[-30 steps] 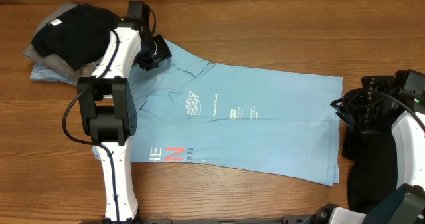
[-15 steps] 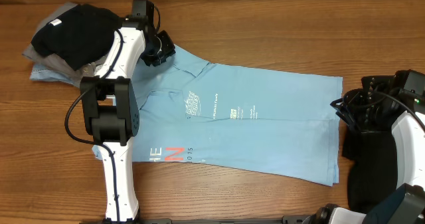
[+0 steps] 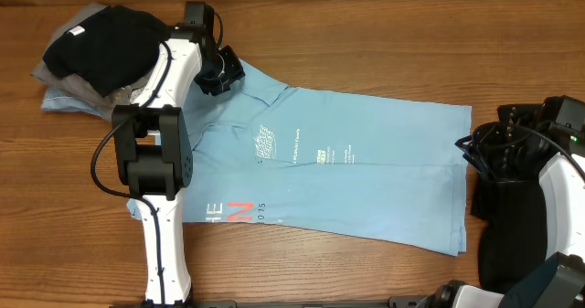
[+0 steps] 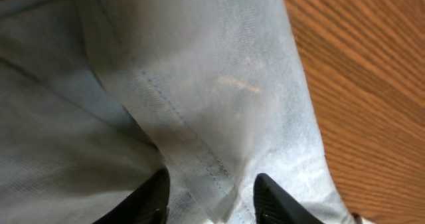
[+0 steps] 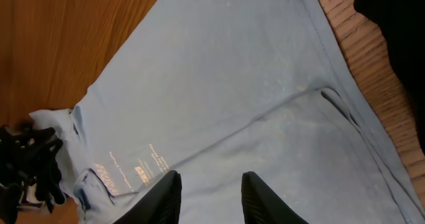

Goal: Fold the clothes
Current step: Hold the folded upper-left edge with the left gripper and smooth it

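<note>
While our left gripper (image 4: 211, 199) straddles a raised hem of the sky-blue T-shirt (image 3: 366, 189), we cannot tell if it pinches; our right gripper (image 5: 209, 197) hangs parted and empty above the shirt. We count one shirt, laid flat on the table (image 3: 366, 34) with one side folded over, and one heap (image 3: 91, 47) of roughly three garments near its corner.

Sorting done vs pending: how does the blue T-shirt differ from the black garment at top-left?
The light-blue T-shirt lies flat with one side folded over; the black garment is bunched atop a fabric pile. The T-shirt carries white logos and orange-red lettering; the black garment shows only a small white tag. The left claw is at the T-shirt's upper edge; no claw is on the black garment. Both are clothes on the wooden table.
</note>
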